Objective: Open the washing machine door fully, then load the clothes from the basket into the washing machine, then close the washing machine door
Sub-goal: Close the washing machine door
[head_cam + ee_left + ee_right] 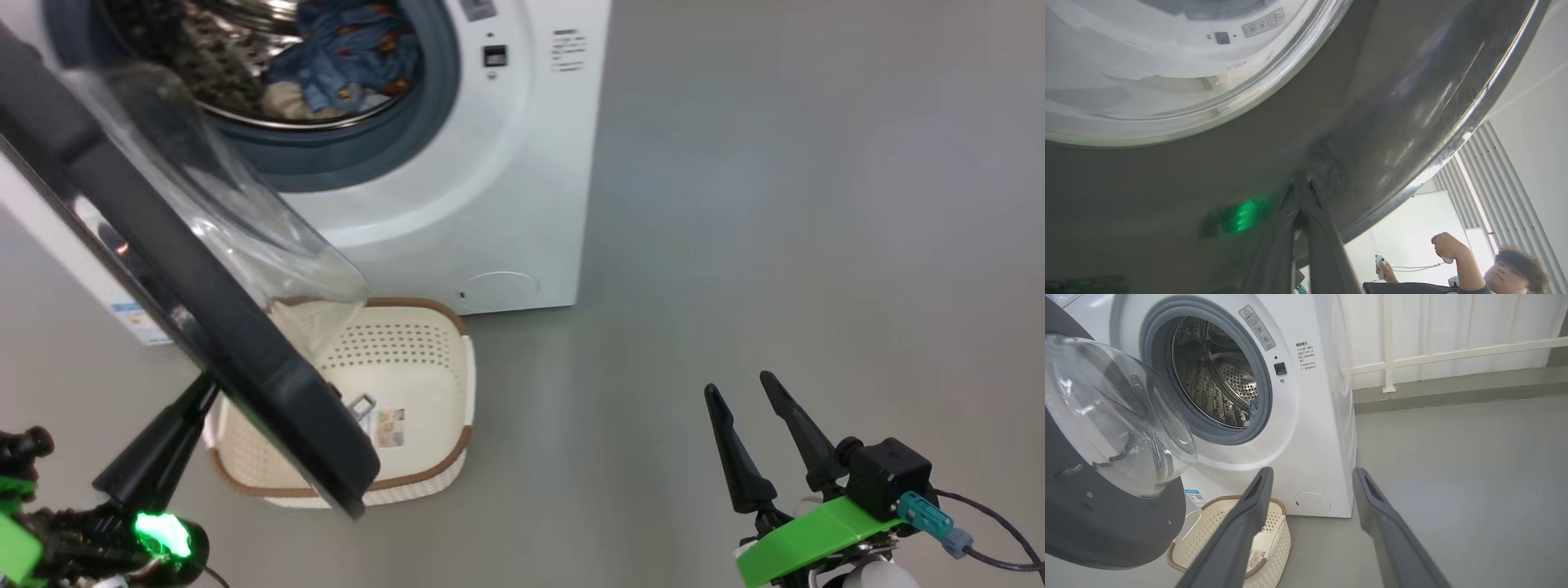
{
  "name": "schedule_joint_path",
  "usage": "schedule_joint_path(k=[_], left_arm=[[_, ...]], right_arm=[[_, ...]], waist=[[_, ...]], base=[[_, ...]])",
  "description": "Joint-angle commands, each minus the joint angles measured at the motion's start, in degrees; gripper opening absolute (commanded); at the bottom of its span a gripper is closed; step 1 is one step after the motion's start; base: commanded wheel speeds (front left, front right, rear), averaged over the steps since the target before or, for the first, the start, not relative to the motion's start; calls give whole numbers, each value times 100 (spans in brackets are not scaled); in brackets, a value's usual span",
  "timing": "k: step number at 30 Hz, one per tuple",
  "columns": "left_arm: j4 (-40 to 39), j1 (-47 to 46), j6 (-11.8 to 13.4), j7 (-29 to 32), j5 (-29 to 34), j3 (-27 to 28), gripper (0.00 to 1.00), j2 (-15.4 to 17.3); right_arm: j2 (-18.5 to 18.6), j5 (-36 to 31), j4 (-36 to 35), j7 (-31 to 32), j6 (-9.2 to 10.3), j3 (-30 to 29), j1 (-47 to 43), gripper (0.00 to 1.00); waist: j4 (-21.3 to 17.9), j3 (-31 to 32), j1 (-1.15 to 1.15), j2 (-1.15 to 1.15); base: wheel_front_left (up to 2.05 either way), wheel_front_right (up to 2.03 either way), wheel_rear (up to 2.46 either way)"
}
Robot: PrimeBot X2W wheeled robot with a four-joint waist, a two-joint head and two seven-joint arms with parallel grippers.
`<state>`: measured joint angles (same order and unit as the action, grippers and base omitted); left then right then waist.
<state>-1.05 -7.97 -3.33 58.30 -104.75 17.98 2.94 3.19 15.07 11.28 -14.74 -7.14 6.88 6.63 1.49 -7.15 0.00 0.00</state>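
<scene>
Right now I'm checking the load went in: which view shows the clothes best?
The head view: it looks down into the drum, where the clothes lie in a blue, orange-printed heap. The right wrist view catches just a blue sliver of them at the drum's mouth.

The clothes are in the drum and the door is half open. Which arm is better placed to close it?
Left. The left end effector, shut, rests against the outer rim of the door and could probably push it closed. The right end effector hangs open, apart from it.
</scene>
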Motion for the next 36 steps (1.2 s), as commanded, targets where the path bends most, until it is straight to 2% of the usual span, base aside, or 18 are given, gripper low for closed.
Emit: schedule_joint_path(k=[1,10,20,29,36], left_arm=[[-134,-297,-77,-51,91,105,0,52],[68,-736,-200,-550,164,202,0,26],[524,-1388,-312,-960,380,253,0,42],[1094,-1914,-386,-1304,701,291,0,83],[1303,-1980,-411,-1445,738,391,0,62]], right_arm=[[-32,123,-189,-26,-35,167,-66,100],[-32,187,-348,-26,-35,184,-100,100],[-32,266,-422,-26,-35,268,-89,100],[-32,311,-476,-26,-35,288,-86,100],[-32,301,-463,-26,-35,206,-89,100]], waist=[[-424,-113,0,0],[-1065,-296,0,0],[-1416,-458,0,0],[-1524,-524,0,0],[-1393,-443,0,0]], base=[[0,0,0],[0,0,0],[0,0,0],[0,0,0],[0,0,0]])
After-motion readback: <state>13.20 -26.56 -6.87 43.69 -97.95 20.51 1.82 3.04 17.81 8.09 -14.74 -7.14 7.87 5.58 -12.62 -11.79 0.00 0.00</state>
